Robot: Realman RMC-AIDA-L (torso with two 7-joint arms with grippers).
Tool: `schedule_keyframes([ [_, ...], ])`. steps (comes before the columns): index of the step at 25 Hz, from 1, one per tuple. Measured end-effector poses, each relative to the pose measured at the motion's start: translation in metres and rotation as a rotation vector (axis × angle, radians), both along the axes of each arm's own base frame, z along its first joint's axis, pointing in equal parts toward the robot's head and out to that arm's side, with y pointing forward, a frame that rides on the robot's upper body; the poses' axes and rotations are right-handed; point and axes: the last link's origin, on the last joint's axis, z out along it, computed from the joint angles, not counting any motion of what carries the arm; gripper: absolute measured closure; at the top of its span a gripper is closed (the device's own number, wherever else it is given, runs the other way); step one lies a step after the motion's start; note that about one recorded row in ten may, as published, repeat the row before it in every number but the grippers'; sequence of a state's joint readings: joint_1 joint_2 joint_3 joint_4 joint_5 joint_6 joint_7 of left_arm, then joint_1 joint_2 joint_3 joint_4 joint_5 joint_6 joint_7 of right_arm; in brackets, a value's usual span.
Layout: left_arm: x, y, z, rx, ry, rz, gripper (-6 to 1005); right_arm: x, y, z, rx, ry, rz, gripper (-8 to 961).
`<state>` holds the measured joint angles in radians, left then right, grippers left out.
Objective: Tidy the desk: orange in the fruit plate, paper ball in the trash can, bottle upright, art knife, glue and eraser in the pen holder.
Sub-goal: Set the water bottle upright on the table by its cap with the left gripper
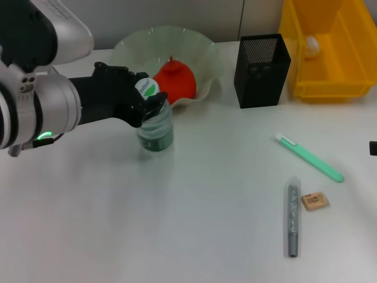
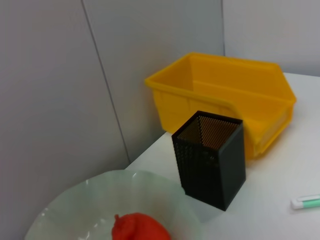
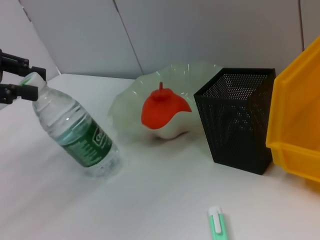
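I'm pinching the white cap of the clear plastic green-labelled bottle (image 1: pixel 155 125) with my left gripper (image 1: pixel 148 99), jaws clamping it. It's tilting on the white worktop (image 1: pixel 194 212), just beside the pale-green wavy-rimmed fruit plate (image 1: pixel 203 53). Can't tell about my right jaws.

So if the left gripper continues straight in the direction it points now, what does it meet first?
Probably the pen holder, which sits centred ahead in the left wrist view. The left gripper holds the bottle by its neck. The orange and fruit plate lie nearer, but to one side.
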<state>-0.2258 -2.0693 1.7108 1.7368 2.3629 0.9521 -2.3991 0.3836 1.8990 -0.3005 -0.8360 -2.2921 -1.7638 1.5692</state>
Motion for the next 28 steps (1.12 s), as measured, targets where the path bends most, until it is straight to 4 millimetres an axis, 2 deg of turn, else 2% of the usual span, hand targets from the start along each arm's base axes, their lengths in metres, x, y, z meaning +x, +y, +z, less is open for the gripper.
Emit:
schedule_keyframes([
  [12,-0.012,0.002,0.011,0.030,-0.027,0.040,564,-0.002,0.004,-0.001,-0.005,-0.002,0.006,252],
  [22,-0.030,0.000,0.030,0.047,-0.099,0.091,564,-0.005,0.010,-0.002,-0.014,-0.005,0.006,253],
  [28,-0.036,-0.002,0.030,0.032,-0.091,0.109,564,-0.007,0.012,-0.002,-0.013,-0.005,0.010,253],
])
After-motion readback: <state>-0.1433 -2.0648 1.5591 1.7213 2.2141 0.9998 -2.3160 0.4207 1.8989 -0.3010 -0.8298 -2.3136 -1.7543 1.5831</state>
